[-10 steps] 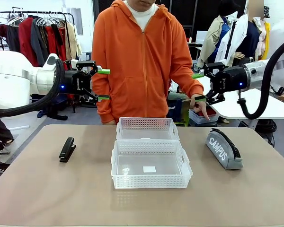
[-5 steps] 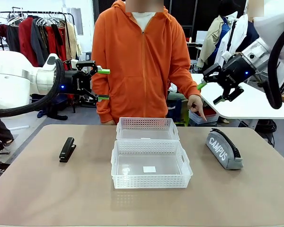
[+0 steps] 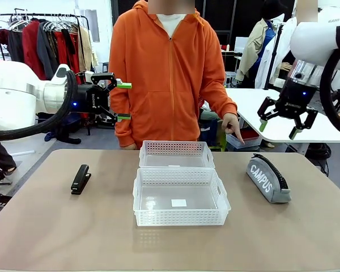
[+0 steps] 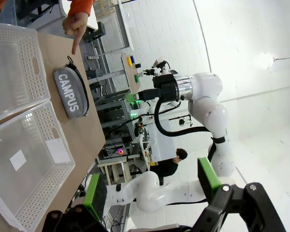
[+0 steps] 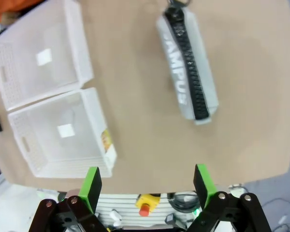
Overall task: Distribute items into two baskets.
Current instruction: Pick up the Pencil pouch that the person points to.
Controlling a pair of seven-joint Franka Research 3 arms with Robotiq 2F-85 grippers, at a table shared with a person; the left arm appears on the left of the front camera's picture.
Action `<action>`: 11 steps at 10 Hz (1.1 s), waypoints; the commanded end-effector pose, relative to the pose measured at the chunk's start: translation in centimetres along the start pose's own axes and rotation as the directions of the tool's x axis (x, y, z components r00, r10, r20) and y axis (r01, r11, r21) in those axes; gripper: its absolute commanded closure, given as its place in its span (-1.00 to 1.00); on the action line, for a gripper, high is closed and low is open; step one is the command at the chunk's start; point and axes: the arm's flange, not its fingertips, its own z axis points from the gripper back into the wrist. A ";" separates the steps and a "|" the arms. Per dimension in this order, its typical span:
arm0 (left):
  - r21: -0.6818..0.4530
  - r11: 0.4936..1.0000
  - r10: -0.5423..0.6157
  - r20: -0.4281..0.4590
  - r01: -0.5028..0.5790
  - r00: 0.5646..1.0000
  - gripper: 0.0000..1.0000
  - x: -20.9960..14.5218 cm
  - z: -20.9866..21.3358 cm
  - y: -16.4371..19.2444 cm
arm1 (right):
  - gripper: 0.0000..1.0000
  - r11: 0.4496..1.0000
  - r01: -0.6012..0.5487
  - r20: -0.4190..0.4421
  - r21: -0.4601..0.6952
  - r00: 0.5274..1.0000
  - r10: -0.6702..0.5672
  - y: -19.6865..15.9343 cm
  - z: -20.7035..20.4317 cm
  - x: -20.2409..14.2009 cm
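Front view — pouch (image 3: 267, 179) lies below the right gripper (image 3: 277, 130), well apart.

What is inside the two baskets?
Just a white sticker on each floor: near basket, far basket. Pouch and stapler lie outside, on the table. From the front, the near rim hides part of the far floor.
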 end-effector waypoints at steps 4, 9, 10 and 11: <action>-0.004 1.000 -0.002 0.001 0.002 1.000 -1.00 0.0 0.1 -0.2 | -1.00 0.998 0.041 -0.004 -0.045 0.999 -0.042 -0.9 -0.8 1.2; -0.004 1.000 -0.002 0.001 0.002 1.000 -1.00 0.0 0.1 -0.2 | -1.00 0.998 0.041 -0.004 -0.045 0.999 -0.042 -0.9 -0.8 1.2; -0.004 1.000 -0.002 0.001 0.002 1.000 -1.00 0.0 0.1 -0.2 | -1.00 0.998 0.041 -0.004 -0.045 0.999 -0.042 -0.9 -0.8 1.2; -0.004 1.000 -0.002 0.001 0.002 1.000 -1.00 0.0 0.1 -0.2 | -1.00 0.998 0.041 -0.004 -0.045 0.999 -0.042 -0.9 -0.8 1.2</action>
